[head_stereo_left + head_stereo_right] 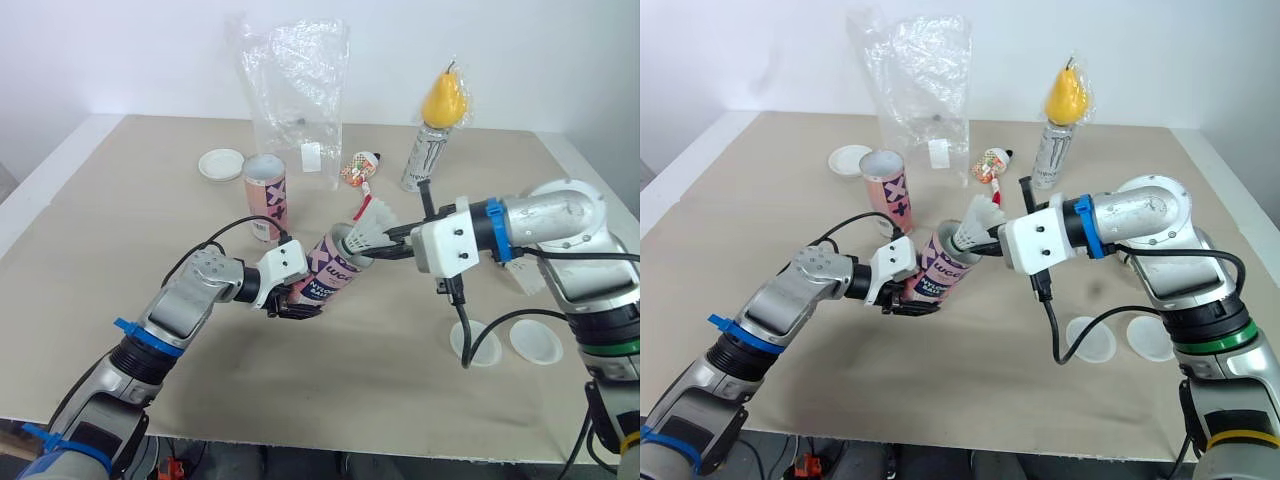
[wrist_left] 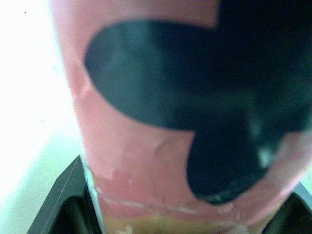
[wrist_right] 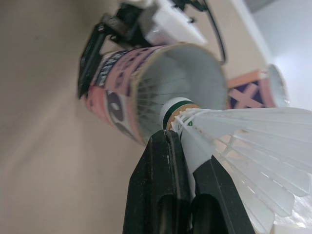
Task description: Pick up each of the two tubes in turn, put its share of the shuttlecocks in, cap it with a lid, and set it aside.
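1. Two pink tubes are in play. The tilted tube (image 1: 335, 268) is over the middle of the tabletop (image 1: 120, 220), with its open mouth angled up and to the right.
2. The left gripper (image 1: 292, 305) is clamped around the lower end of the tilted tube. In the left wrist view its black fingers (image 2: 61, 200) sit on either side of the pink wall.
3. The right gripper (image 3: 187, 141) reaches in from the right, its fingers pressed together on a white shuttlecock (image 1: 372, 225) just behind the cork.
4. The shuttlecock's cork end is at the mouth of the tilted tube, and its feather skirt is outside, toward the right.
5. The upright tube (image 1: 267, 198) stands on the tabletop, open-topped, just left of and beyond the tilted tube.
6. One white far lid (image 1: 221, 164) lies flat left of the upright tube and a little farther back.
7. A near lid (image 1: 476, 342) and a second near lid (image 1: 536, 340) lie side by side on the near right of the tabletop.
8. At the far edge are a clear plastic bag (image 1: 295, 90), a small red and white packet (image 1: 361, 170) and a can (image 1: 421, 157) with a yellow pear (image 1: 445, 100) on top.
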Motion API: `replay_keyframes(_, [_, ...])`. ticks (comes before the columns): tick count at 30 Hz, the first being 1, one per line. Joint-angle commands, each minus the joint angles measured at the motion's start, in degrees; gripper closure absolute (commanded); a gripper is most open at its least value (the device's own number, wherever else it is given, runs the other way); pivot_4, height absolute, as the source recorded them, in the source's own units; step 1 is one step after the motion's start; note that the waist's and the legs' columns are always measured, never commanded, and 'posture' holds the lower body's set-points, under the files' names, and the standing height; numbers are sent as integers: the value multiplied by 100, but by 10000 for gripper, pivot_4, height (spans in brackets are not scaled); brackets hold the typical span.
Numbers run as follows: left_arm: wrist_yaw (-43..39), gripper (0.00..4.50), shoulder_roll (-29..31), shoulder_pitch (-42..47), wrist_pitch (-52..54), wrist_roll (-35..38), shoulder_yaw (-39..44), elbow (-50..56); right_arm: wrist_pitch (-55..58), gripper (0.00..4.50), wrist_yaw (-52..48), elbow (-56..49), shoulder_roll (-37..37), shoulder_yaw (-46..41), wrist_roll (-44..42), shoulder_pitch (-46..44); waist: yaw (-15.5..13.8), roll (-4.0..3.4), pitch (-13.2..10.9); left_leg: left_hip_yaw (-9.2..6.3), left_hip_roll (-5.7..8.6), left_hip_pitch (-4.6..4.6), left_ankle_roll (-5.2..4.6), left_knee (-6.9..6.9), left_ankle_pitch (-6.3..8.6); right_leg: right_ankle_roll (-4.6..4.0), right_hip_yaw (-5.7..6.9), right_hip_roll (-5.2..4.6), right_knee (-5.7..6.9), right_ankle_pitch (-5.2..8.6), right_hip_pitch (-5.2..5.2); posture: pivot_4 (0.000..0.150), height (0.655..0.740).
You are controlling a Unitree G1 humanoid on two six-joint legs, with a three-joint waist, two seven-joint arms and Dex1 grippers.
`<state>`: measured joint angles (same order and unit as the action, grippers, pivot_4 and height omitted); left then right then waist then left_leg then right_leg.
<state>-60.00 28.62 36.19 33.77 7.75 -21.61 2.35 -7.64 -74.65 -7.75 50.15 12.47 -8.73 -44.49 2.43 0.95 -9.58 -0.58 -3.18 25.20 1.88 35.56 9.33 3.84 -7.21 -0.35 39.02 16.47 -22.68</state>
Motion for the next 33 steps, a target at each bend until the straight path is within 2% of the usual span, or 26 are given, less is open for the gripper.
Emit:
replay_keyframes(1, [62, 15104, -30, -23, 54, -65, -77, -48, 12, 38062, -236, 43, -24, -49, -111, -265, -7, 0, 0, -1, 0, 0, 0, 0, 0, -1, 1, 0, 0, -1, 0, 1500, 7400])
replay_keyframes(2, [67, 15104, -29, -27, 59, -63, -70, -44, 81, 35460, -303, 43, 0, -62, -178, -280, -10, 0, 0, -1, 0, 0, 0, 0, 0, -2, 1, 0, 0, -1, 0, 1500, 7400])
replay_keyframes(3, [69, 15104, -18, -38, 59, -62, -62, -40, 130, 29477, -369, 48, 31, -96, -255, -310, -11, 0, 0, -1, 0, 0, 0, 0, 0, -2, 1, 0, 0, -1, 1, 1500, 7400])
replay_keyframes(4, [69, 15104, -8, -50, 54, -63, -55, -42, 226, 27455, -448, 34, 77, -148, -353, -348, -11, -1, 0, -1, 1, 0, 0, 1, 0, -2, 0, -2, 0, -1, 3, 1500, 7400])
replay_keyframes(5, [67, 15104, 1, -59, 44, -65, -52, -49, 311, 21278, -507, 18, 110, -206, -455, -390, -11, -1, 0, -1, 1, -2, 0, 1, 0, -3, 0, -2, 0, -1, 5, 1500, 7400])
replay_keyframes(8, [68, 15104, -5, -46, 33, -69, -55, -85, 848, 12688, -610, -128, 117, -472, -1092, -474, -10, -1, 0, -3, 1, -6, 0, 2, 0, -3, 2, -1, 1, -1, 10, 1500, 7400])
replay_keyframes(9, [66, 15104, -8, -39, 32, -70, -60, -95, 1120, 11390, -555, -174, 70, -608, -1374, -514, -8, 0, 0, -3, 1, -6, 0, 2, 0, -3, 2, -1, 1, -1, 11, 1500, 7400])
replay_keyframes(11, [52, 15104, -9, -25, 23, -70, -78, -115, 1688, 1499, -392, -185, 44, -831, -1734, -631, -7, 0, 0, -5, 1, -6, 0, 3, 0, -24, 2, -2, 1, -14, 13, 1500, 7400])
replay_keyframes(15, [12, 15104, -23, 56, -40, -96, -116, -199, 2757, 647, -221, 110, 323, -1191, -2108, -795, -13, 0, 0, -8, 1, -6, 0, 7, 0, -28, 5, -2, 2, -17, 15, 1500, 7400])
replay_keyframes(20, [-140, 15104, 35, 150, -169, -179, -222, -209, 3222, 647, 6, 236, 220, -1199, -2068, -725, 9, -1, 0, -8, 1, -10, -1, 8, 0, -24, 5, -2, 0, -14, 16, 1500, 7400])
replay_keyframes(23, [-243, 15104, 56, 206, -184, -208, -268, -191, 3041, 9273, -90, 190, 143, -904, -1762, -668, 9, -2, 0, -9, 1, -10, -1, 8, 0, -5, 7, 0, 2, -4, 15, 1500, 7400])
replay_keyframes(25, [-299, 15104, 66, 236, -194, -218, -281, -201, 2992, 17431, -256, 92, 120, -645, -1602, -703, 9, -2, 0, -6, 2, -7, -1, 8, 0, 1, 4, -1, 1, 0, 14, 1500, 7400])
replay_keyframes(30, [-406, 15104, 66, 284, -245, -254, -316, -265, 2690, 41076, -717, 194, 1, 34, -1071, -1005, 9, -4, -1, -8, 3, -3, -1, 1, 1, -5, 6, -1, 1, 2, 8, 1500, 7400])
replay_keyframes(31, [-418, 15104, 63, 292, -249, -254, -316, -274, 2606, 44302, -831, 261, -33, 164, -964, -1074, 9, -5, -2, -8, 3, -2, -1, 0, 1, -5, 6, -1, 1, 2, 5, 1500, 7400])
replay_keyframes(33, [-442, 15104, 48, 318, -271, -259, -310, -319, 2500, 44302, -1044, 424, -135, 402, -792, -1205, 8, -4, -2, -8, 3, -1, -1, 0, 1, -5, 7, -1, 1, 2, 3, 1500, 7400])
